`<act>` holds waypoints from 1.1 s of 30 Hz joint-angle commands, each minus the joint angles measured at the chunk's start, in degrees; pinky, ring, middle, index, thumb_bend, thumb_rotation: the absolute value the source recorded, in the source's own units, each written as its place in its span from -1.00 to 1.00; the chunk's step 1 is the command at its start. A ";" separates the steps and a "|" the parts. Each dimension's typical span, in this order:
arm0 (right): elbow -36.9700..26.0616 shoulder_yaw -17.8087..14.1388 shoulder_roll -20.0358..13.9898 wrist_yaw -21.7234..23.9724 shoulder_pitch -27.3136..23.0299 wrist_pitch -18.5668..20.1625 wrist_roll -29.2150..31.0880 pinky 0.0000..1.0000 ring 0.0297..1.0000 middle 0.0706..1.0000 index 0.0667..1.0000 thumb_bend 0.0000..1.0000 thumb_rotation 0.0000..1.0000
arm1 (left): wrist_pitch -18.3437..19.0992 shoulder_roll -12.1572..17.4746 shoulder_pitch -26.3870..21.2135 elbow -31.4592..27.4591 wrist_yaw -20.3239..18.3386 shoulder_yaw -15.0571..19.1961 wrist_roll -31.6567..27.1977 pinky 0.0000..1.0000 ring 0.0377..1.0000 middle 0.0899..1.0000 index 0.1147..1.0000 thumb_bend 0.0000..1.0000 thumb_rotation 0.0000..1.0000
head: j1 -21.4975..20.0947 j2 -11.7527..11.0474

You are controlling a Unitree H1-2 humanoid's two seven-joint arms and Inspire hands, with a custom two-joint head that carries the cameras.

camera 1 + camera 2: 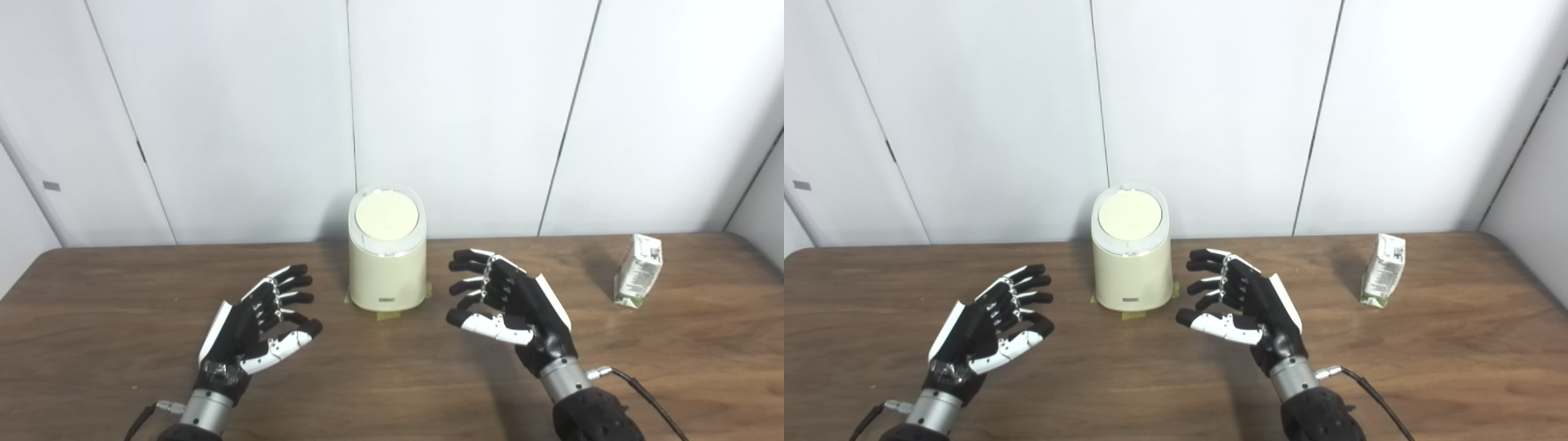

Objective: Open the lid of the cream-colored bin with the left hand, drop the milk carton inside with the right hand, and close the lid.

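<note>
Left hand [260,327] hovers empty, fingers spread, just left of the cream-colored bin [387,269] — its round lid [387,214] shut, up and to that hand's right. Right hand [511,303], equally bare and spread, flanks the bin; the milk carton [638,271] stands upright well off to its right — print unreadable.
</note>
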 commanded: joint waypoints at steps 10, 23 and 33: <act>0.61 -0.21 -0.15 0.70 -0.60 -3.44 0.87 -0.07 0.18 0.41 0.37 0.41 -0.52 | -4.27 -0.79 -1.17 1.64 0.77 -0.78 1.27 0.20 0.43 0.56 0.58 0.39 -0.67 | 1.54 -5.52; 1.64 -0.27 -0.71 0.75 -0.85 -4.50 0.50 -0.08 0.17 0.42 0.39 0.45 -0.45 | -3.43 -5.25 -1.20 -0.09 6.05 -0.94 5.55 0.28 0.47 0.55 0.59 0.49 -0.49 | 1.99 -5.49; 2.92 -0.02 -0.80 0.88 -0.91 -5.43 0.58 -0.10 0.14 0.41 0.38 0.44 -0.49 | 2.07 -9.74 -8.99 -0.93 13.01 -1.08 14.73 0.59 0.75 0.78 0.84 0.60 -0.23 | 2.28 -6.07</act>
